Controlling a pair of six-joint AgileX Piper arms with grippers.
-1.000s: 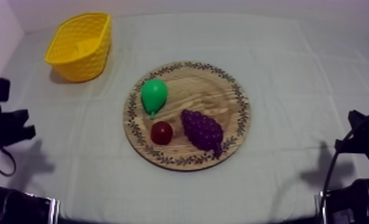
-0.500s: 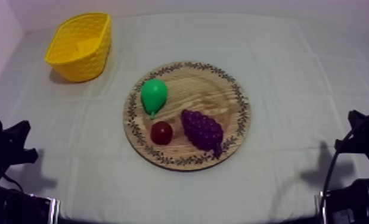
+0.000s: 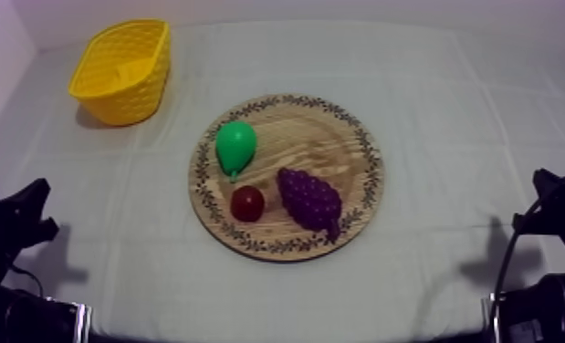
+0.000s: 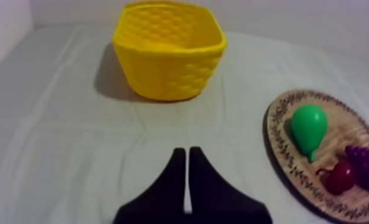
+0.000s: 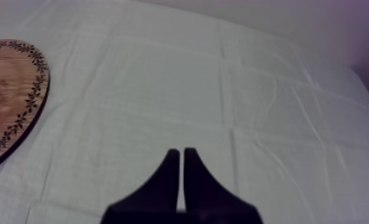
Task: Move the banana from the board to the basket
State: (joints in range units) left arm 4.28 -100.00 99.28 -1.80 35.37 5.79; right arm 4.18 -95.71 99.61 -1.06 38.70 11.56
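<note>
Currently my left gripper (image 4: 186, 152) and right gripper (image 5: 180, 152): fingers narrow, holding nothing. Wooden board (image 3: 345, 137) carries pear (image 3: 235, 146), grapes (image 3: 309, 199), small red fruit (image 3: 247, 202); yellow basket (image 3: 121, 68) well apart.

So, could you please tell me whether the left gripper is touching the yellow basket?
Apart. The left wrist view shows bare cloth lying between the left gripper and the yellow basket.
</note>
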